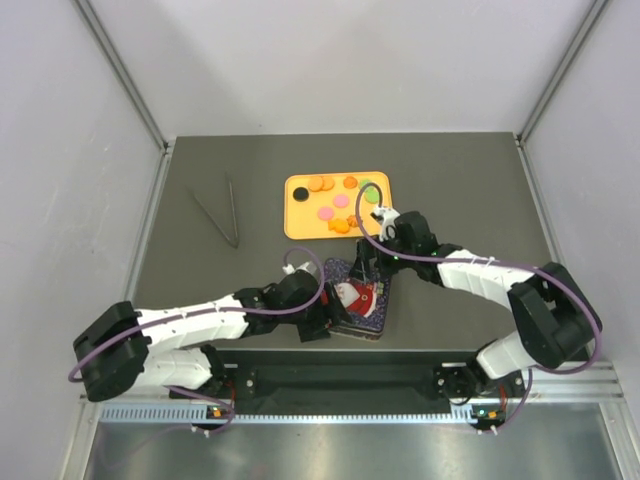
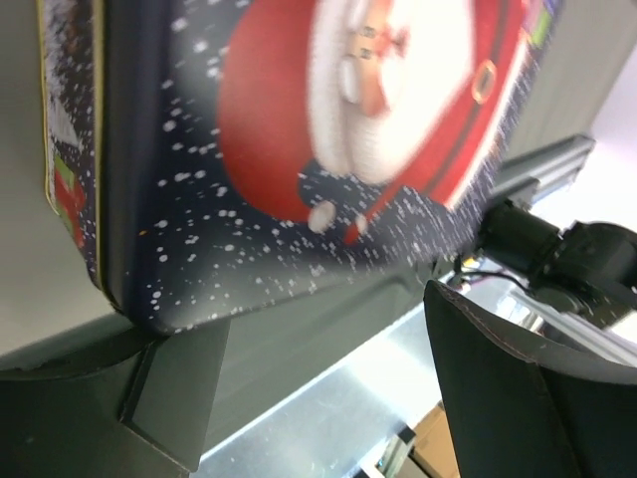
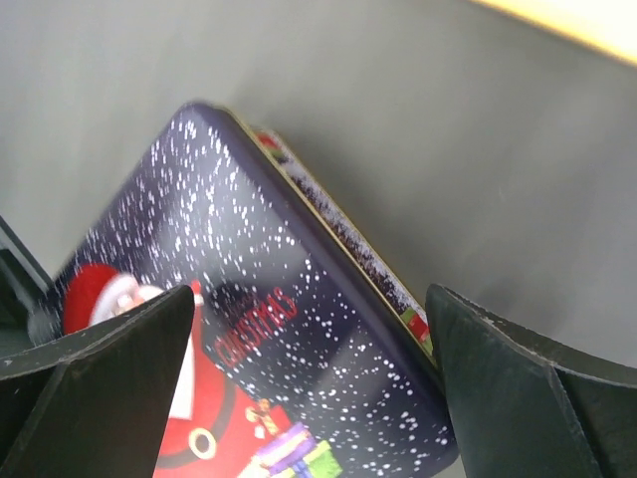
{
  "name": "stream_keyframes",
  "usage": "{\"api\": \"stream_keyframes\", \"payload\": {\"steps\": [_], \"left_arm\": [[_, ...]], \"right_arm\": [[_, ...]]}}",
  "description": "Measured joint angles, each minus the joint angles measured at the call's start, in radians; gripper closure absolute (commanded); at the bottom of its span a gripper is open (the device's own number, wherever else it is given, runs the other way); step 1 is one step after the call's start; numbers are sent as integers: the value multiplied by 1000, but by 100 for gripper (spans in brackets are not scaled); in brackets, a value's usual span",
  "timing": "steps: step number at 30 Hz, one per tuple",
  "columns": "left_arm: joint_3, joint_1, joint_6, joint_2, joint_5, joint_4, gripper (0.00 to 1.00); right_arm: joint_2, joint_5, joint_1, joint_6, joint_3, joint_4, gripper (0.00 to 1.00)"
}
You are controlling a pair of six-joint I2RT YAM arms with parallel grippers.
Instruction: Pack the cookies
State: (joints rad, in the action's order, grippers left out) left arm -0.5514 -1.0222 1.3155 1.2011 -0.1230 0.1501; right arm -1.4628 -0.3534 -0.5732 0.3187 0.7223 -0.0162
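Cookies [image 1: 335,200] lie on the orange tray [image 1: 300,218] at the far middle of the worktop [image 1: 470,190], just beyond the lidded Santa tin [image 1: 355,298], where the right hand [image 3: 309,299], nearer them, hangs released over its far corner and the left hand [image 2: 309,317] straddles its near-left edge, grip unclear.

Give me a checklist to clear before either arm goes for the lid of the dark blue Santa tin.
1. Lid of the dark blue rectangular Christmas tin off for packing: not ok, it is on.
2. Left gripper open: ok, jaws wide beside the tin's corner.
3. Right gripper open: ok, jaws wide over the tin.
4. Either gripper touching the tin: cannot tell.
5. Small round cookies all on the orange rectangular tray: ok.
6. Metal tongs clear of both arms: ok, lying on the grey table left of the tray.
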Motion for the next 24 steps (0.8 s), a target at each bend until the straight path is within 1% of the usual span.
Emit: {"api": "stream_keyframes", "payload": {"steps": [5,9,13,18,21,22,24], "left_arm": [[-1,31,-21,25,24,1,18],[-23,110,-65,48,16,16,21],[-65,210,-134,99,-24,31,24],[-131,267,-211,177,-88,46,28],[-150,283,-234,201,-121,54,35],[-151,289,-237,205,-132,54,42],[-152,297,-242,210,-148,54,46]], "right_arm": [[47,0,0,14,-63,-10,0],[87,8,0,31,-109,-29,0],[126,26,-1,53,-147,-47,0],[154,92,-18,72,-172,-57,0],[163,138,-38,86,-175,-56,0],[165,153,-47,90,-175,-56,0],[166,188,-64,105,-174,-59,0]]}}
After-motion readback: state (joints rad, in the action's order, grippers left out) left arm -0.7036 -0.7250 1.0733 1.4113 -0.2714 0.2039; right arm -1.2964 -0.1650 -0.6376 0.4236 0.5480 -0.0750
